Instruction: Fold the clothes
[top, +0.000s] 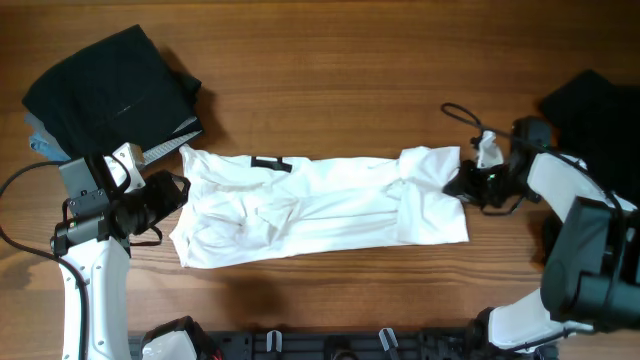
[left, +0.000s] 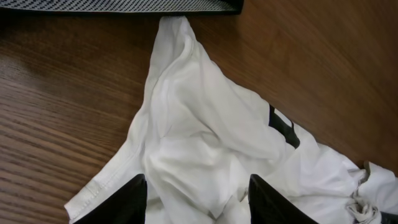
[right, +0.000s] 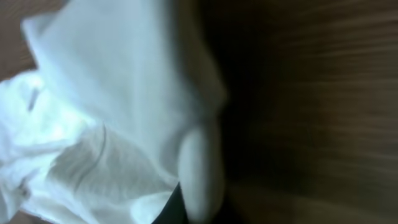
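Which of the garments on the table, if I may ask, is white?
The T-shirt stretched across the middle; the garment at top left and the heap at far right are both black.

My workplace: a robotics lab bench, not a home. A bare wood-grain table (top: 330, 60) fills the overhead view. My left arm (top: 95, 280) and right arm (top: 585, 250) rise from a black mounting rail (top: 330, 348) at its near edge. A black cable (top: 458, 111) loops across the boards. A white T-shirt (top: 320, 205) and a black garment (top: 105, 85) lie on it.
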